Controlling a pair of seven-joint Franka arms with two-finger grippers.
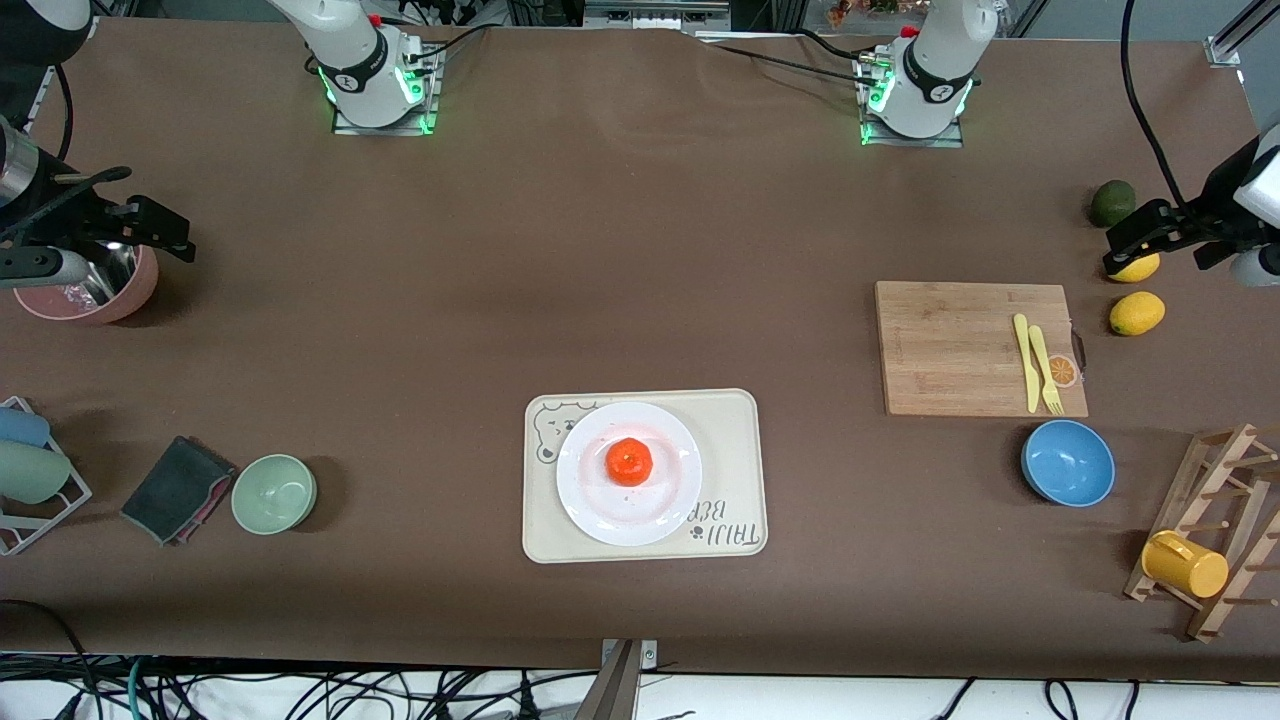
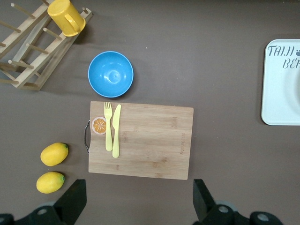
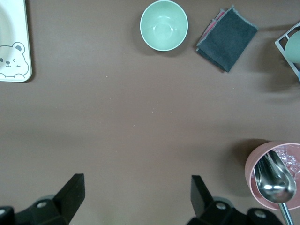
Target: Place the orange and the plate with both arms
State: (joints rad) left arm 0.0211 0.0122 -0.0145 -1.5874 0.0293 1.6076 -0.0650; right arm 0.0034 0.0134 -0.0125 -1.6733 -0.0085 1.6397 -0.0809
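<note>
orange [image 1: 629,461] on plate [image 1: 629,473] on tray [image 1: 730,470] | brown table [image 1: 600,250] | both grippers wide

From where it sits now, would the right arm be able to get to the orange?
Probably yes. The orange sits uncovered on the plate, nothing stands between it and the open right hand, which hangs by the pink bowl.
</note>
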